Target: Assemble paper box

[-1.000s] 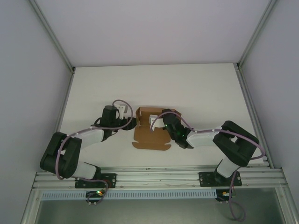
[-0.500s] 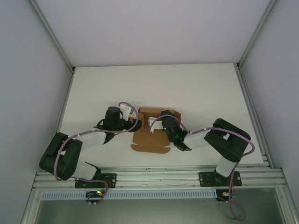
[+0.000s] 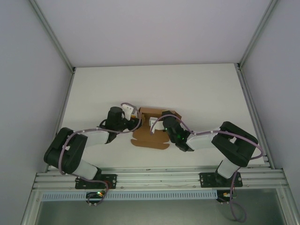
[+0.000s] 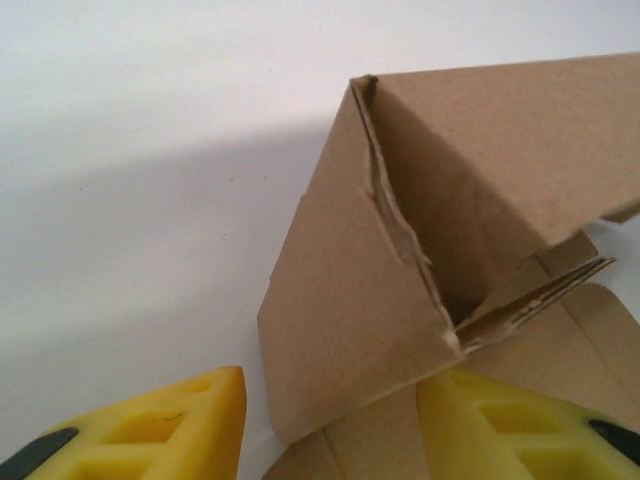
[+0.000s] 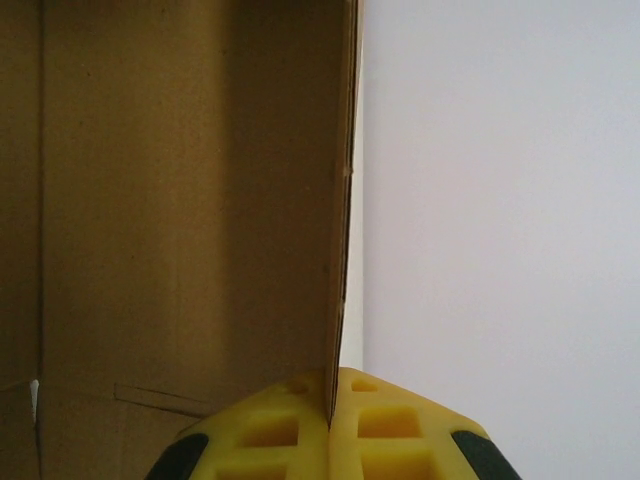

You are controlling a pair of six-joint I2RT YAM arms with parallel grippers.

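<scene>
Left hand, paper box and right hand block the near middle; the far table offers passage.

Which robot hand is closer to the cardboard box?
Right. The right gripper pinches a wall of the paper box. The left gripper is open at the box's left side, fingers straddling a raised flap.

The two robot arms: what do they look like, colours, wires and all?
The left arm and right arm have white shells, black joints and a looping lilac cable. The left tool and right tool have yellow plastic fingers with moulded hollows and black pads. A green light glows on the right arm.
</scene>
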